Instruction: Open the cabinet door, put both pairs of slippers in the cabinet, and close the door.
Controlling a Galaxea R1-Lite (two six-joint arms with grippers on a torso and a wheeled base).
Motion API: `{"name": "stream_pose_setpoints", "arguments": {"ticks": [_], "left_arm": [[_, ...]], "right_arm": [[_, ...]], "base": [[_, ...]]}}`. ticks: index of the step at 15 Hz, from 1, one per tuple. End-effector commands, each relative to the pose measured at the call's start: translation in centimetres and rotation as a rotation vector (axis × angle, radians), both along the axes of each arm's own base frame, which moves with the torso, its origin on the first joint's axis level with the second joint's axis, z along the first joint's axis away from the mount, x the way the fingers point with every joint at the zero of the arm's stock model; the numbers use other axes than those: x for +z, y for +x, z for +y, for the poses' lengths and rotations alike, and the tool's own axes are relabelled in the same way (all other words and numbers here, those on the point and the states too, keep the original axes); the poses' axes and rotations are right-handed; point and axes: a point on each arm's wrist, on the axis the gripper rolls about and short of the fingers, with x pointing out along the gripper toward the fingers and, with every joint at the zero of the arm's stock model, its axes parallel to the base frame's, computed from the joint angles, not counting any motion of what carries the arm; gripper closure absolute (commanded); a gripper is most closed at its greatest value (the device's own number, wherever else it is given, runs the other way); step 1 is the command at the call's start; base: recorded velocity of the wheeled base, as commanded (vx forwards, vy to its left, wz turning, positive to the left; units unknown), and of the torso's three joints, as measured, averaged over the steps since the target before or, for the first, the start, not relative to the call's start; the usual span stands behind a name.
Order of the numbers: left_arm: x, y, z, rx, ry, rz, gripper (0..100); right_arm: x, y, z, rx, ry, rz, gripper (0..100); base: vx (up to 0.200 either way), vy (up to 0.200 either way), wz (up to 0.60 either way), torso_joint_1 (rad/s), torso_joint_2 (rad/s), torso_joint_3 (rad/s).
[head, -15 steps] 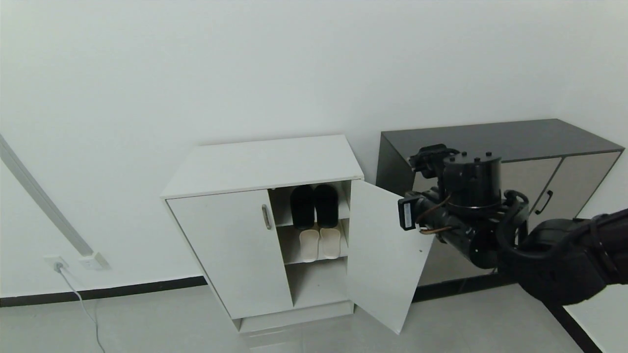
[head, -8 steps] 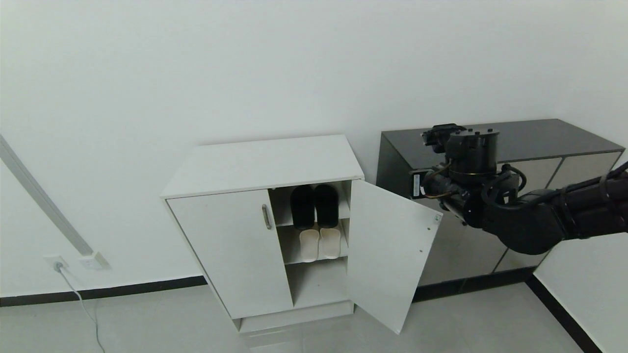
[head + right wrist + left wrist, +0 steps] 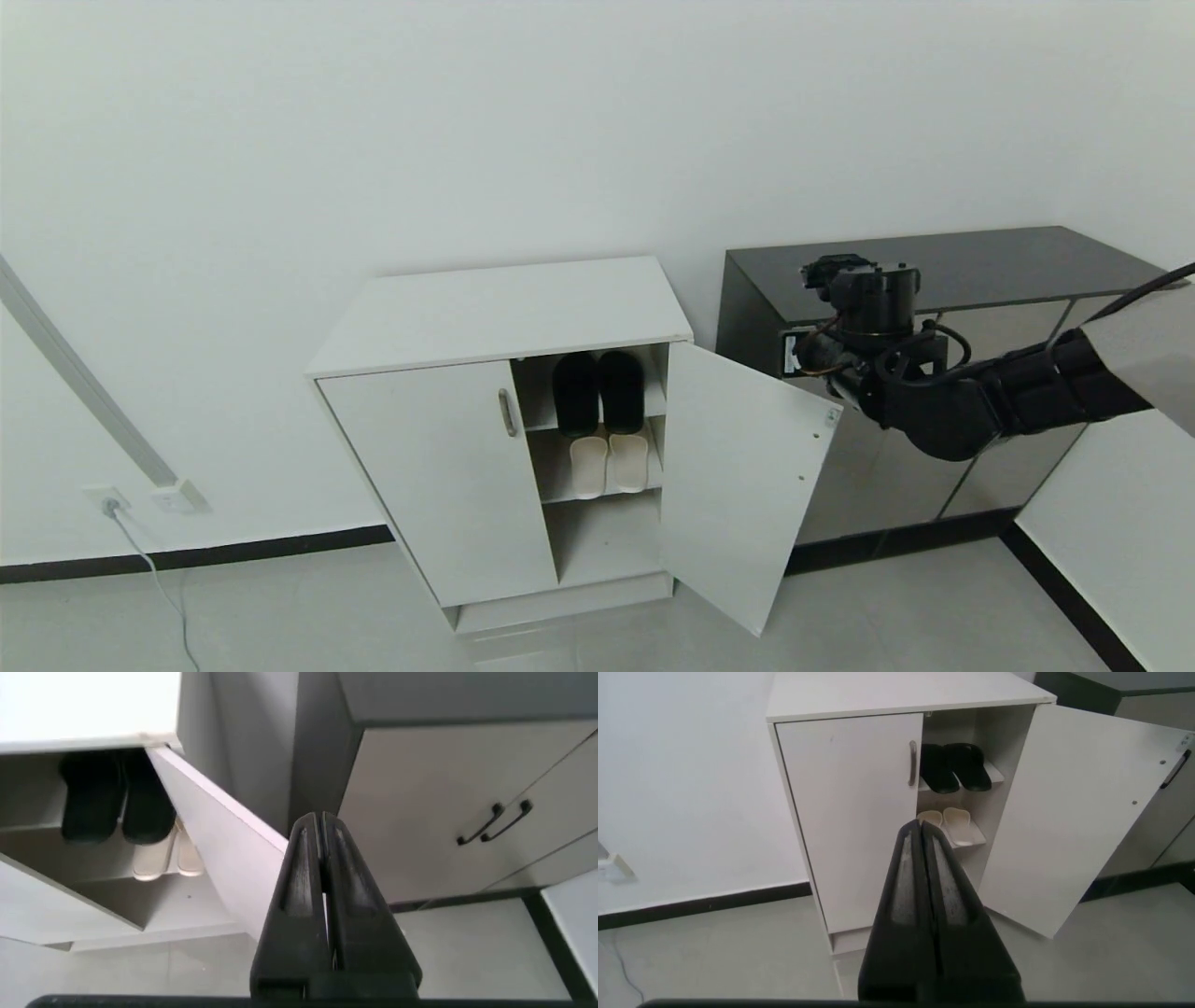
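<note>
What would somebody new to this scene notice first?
A white cabinet stands with its right door swung open, black slippers on the top shelf and white slippers just below. The shut right gripper hangs beside that door's outer edge, in front of a dark sideboard.

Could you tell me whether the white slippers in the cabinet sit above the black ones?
No, the white slippers lie directly below the black slippers, not above them.

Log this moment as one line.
black slippers: top shelf | white slippers: middle shelf | right door: open | right gripper: shut, beside door | left gripper: shut
</note>
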Motion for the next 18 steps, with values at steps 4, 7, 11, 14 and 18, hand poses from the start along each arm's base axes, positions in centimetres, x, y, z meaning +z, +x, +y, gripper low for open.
{"name": "stream_pose_setpoints", "arguments": {"ticks": [4, 7, 11, 14, 18], "left_arm": [[0.0, 0.0, 0.0, -0.001, 0.000, -0.001, 100], [0.0, 0.0, 0.0, -0.001, 0.001, 0.000, 100], [0.0, 0.0, 0.0, -0.002, 0.001, -0.001, 100], [0.0, 0.0, 0.0, -0.002, 0.001, -0.001, 100], [0.0, 0.0, 0.0, -0.002, 0.001, 0.000, 100]], "right_arm": [[-3.0, 3.1, -1.0, -0.036, 0.005, 0.040, 100], [-4.5, 4.2, -1.6, -0.049, -0.001, 0.060, 100], [-6.2, 5.1, -1.9, -0.053, 0.012, 0.089, 100], [-6.5, 5.2, -1.9, -0.048, 0.021, 0.096, 100], [-7.4, 5.5, -2.2, -0.059, 0.025, 0.114, 100]], "base": [[0.000, 0.000, 0.00, 0.000, 0.00, 0.000], [0.000, 0.000, 0.00, 0.000, 0.00, 0.000], [0.000, 0.000, 0.00, 0.000, 0.00, 0.000], [0.000, 0.000, 0.00, 0.000, 0.00, 0.000], [0.000, 0.000, 0.00, 0.000, 0.00, 0.000]]}}
